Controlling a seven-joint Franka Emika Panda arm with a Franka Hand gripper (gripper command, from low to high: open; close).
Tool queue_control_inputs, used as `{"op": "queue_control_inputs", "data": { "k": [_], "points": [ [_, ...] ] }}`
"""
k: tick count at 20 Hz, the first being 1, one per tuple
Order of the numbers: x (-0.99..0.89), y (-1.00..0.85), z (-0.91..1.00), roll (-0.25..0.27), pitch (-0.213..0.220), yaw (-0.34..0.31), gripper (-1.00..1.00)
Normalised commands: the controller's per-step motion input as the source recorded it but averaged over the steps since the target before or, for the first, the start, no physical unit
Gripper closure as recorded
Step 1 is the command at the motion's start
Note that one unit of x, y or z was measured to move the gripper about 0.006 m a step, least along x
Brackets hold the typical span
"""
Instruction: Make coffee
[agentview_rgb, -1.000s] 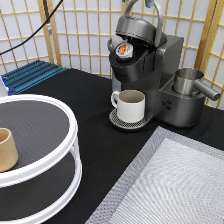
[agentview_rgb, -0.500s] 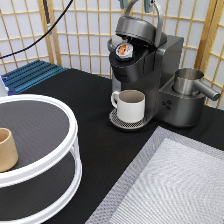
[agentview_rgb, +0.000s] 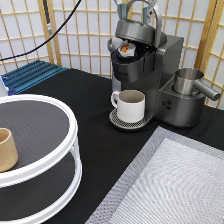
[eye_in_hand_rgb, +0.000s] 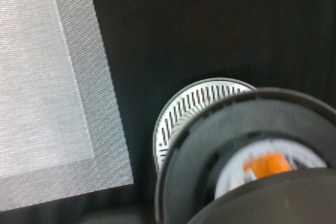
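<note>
Much of the scene runs off the edges or sits behind the black coffee machine (agentview_rgb: 150, 70).

Above the machine's raised grey lid (agentview_rgb: 137, 32), the gripper (agentview_rgb: 135, 6) is cut by the exterior view's top edge, so its fingers' spread cannot be read. Under the lid, the orange-topped coffee pod (agentview_rgb: 127, 48) shows only partly. Far from the machine, the white two-tier round shelf (agentview_rgb: 60, 150) and small tan cup (agentview_rgb: 7, 149) are cropped at the exterior view's left edge. In the wrist view, the machine's dark rim hides most of the round slotted metal drip tray (eye_in_hand_rgb: 191, 107).
</note>
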Motion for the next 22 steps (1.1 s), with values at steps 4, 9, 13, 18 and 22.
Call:
{"op": "queue_control_inputs", "data": {
  "k": [4,9,13,18,22],
  "points": [
    [0.08,-0.52,-0.11,-0.001,0.050,0.057,-1.00],
    [0.06,-0.60,-0.16,0.011,0.064,0.041,-1.00],
    [0.04,-0.35,-0.41,0.012,0.019,0.021,-1.00],
    [-0.07,-0.28,-0.33,0.000,-0.007,0.009,-1.00],
    [-0.18,-0.44,0.66,0.002,-0.001,0.053,-1.00]
  ]
}}
